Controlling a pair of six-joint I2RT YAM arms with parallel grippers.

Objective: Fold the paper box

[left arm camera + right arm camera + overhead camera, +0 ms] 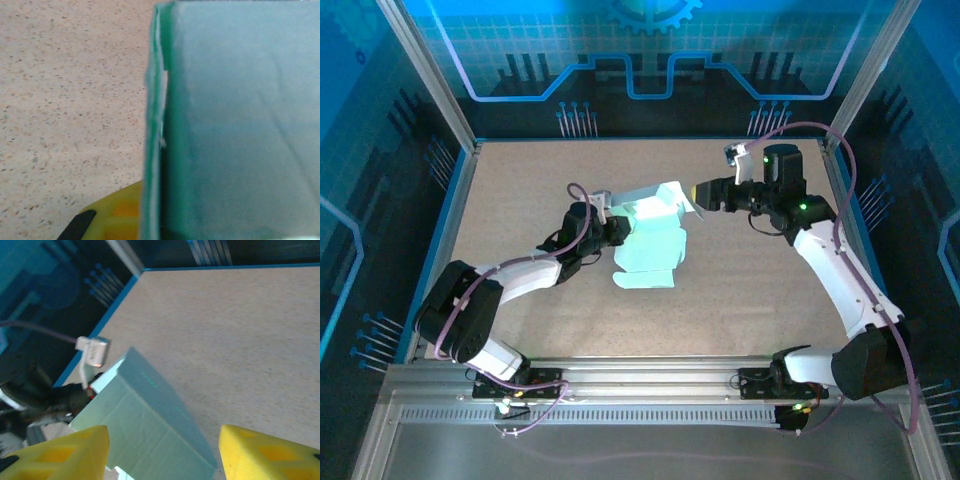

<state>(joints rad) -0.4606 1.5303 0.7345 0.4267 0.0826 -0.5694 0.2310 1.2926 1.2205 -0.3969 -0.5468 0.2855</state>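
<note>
Box sits center of the top view on the table, half formed: lower part flat, upper flap raised. Left gripper is at the box's left edge, clamped shut on the card, most likely as an anchor so the sheet can't slide while the other side is worked. In the left wrist view the card stands edge-on, right against the camera. Right gripper is just right of the flap with jaws apart, holding nothing. In the right wrist view the box lies between and beyond its yellow fingers. It looks lined up to push or pinch that flap.
</note>
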